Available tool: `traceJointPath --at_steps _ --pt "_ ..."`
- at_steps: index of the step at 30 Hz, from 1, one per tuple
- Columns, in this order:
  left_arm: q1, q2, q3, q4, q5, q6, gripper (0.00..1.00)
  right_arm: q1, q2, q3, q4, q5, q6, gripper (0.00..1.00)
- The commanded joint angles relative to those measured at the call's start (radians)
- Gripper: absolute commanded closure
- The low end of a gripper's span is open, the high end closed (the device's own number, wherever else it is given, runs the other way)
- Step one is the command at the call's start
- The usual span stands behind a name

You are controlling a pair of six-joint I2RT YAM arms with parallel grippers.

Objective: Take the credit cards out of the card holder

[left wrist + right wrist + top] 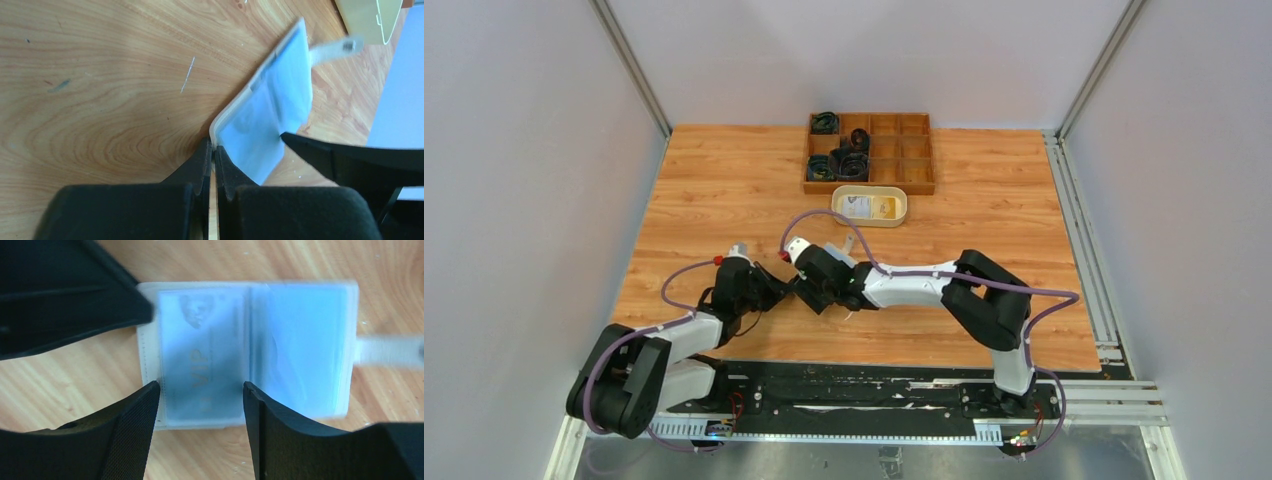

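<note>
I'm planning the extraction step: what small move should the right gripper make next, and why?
Probably close the right gripper on the VIP card and slide it out. Its open fingers straddle that card in the opened card holder, while the left gripper is shut on the holder's edge, bracing it.

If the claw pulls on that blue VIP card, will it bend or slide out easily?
Probably stiff: the card lies flat with straight edges. Its smooth face likely slides, though the card holder may hold it back. The holder looks light and might drag along; the left gripper pinches its edge.
</note>
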Motion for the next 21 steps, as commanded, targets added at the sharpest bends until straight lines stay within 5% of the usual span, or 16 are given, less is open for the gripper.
traceJointPath --at_steps 1,21 --pt "0.004 0.035 0.01 -0.065 0.021 0.061 1.0 -0.082 0.006 -0.027 -0.023 0.044 0.004 0.35" --pt "0.004 0.123 0.038 0.0 0.116 0.101 1.0 -0.117 0.05 0.06 -0.002 0.016 -0.031 0.35"
